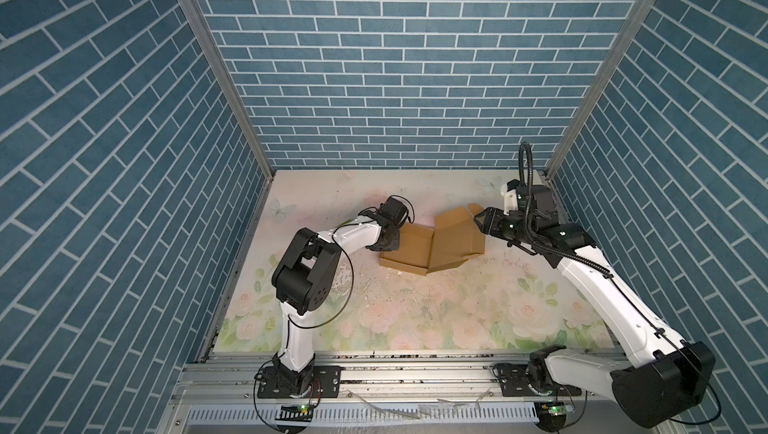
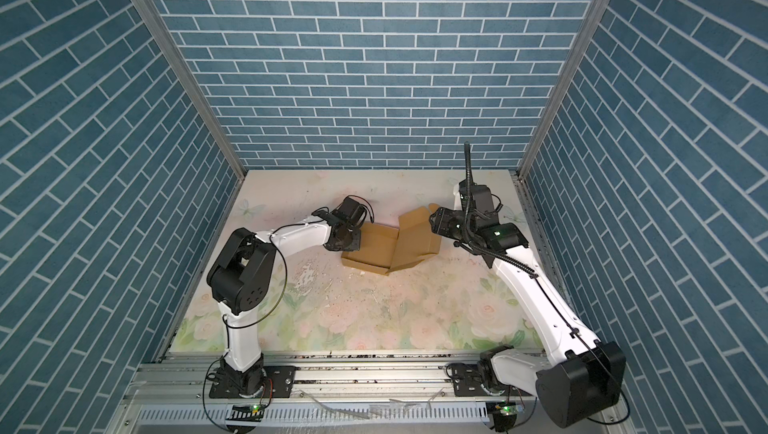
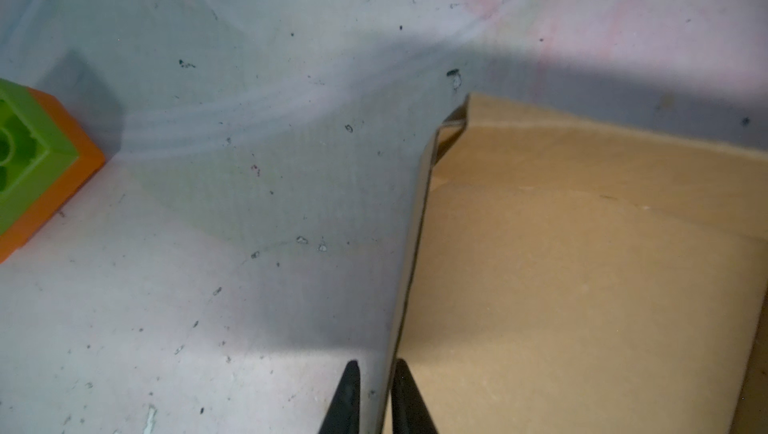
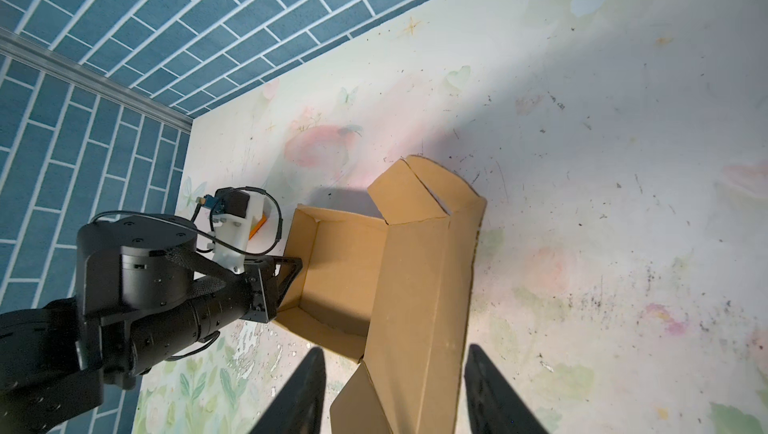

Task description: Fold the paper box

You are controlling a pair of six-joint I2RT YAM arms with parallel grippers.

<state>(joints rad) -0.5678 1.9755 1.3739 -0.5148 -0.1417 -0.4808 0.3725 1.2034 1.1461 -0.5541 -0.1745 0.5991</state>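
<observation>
Starting nearest: a ribbed aluminium rail spans the front, then a scuffed floral-print table. Past mid-table sits the paper box, matte brown cardboard, half-formed: a shallow rectangular tray with raised walls and a creased lid panel tilted up on its right. The left gripper straddles the tray's thin left wall. The right gripper has tapered black jaws spread wide, straddling the lid panel with gaps either side. A green-and-orange plastic brick lies near the left gripper. Blue brick-pattern walls stand behind.
</observation>
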